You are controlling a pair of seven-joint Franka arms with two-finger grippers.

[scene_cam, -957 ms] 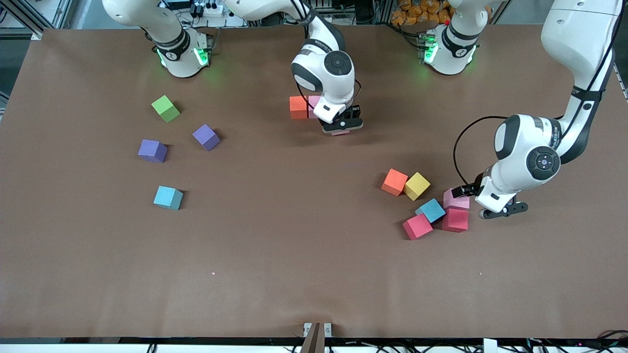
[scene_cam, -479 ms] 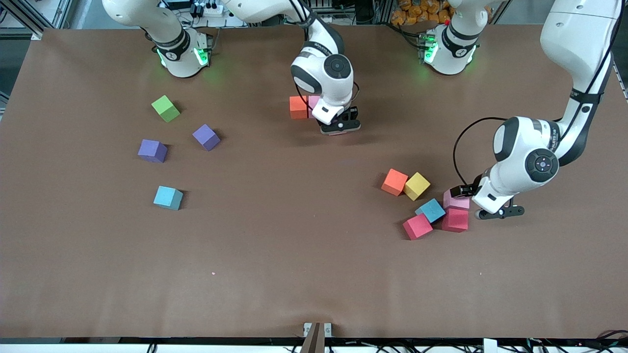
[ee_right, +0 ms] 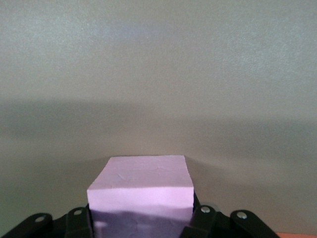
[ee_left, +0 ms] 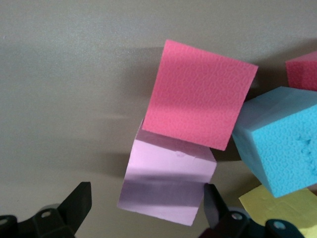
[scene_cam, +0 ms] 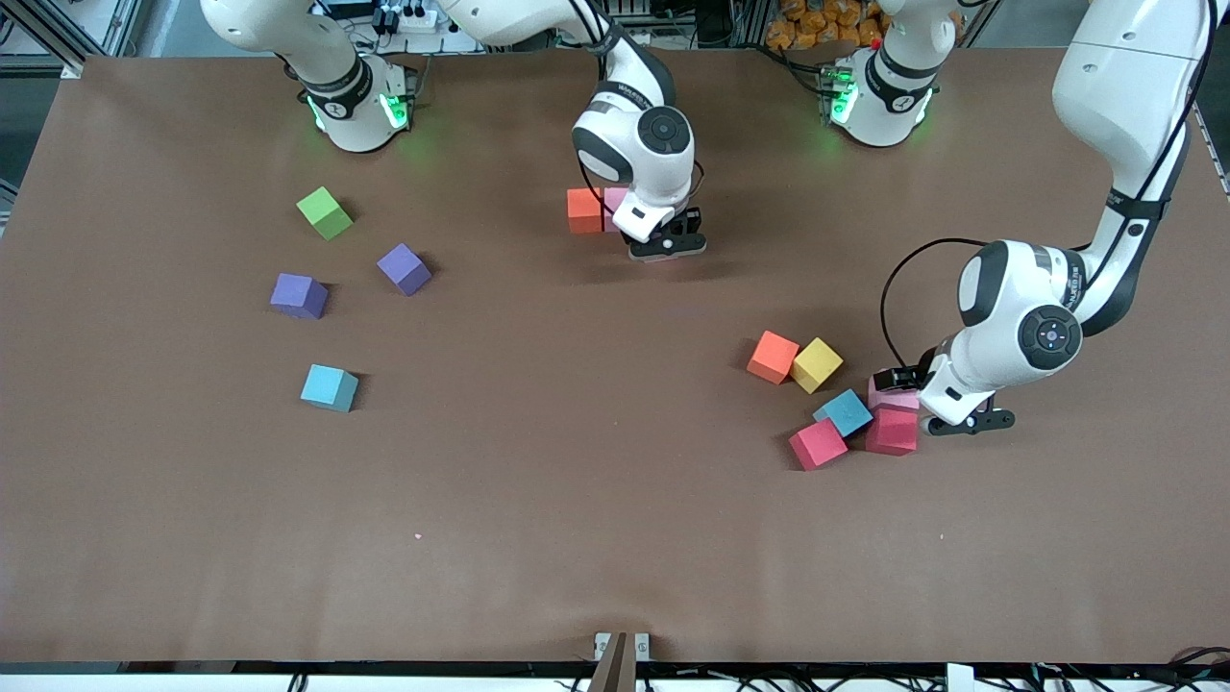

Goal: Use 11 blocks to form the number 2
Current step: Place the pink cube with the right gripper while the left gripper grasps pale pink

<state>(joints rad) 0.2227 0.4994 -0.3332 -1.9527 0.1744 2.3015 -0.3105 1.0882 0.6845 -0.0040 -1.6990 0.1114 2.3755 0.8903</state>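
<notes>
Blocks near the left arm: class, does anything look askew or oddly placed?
Yes. The light blue block sits turned at an angle beside a crimson cube, flat on the table; a pink block and second crimson cube crowd against it.

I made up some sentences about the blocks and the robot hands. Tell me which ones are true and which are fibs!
1. The right gripper is shut on a light pink block. True.
2. The left gripper is shut. False: it is open around another light pink block.
3. The green cube lies between the two crimson cubes. False: it lies toward the right arm's end, apart from them.
4. An orange block sits beside a yellow block. True.
</notes>
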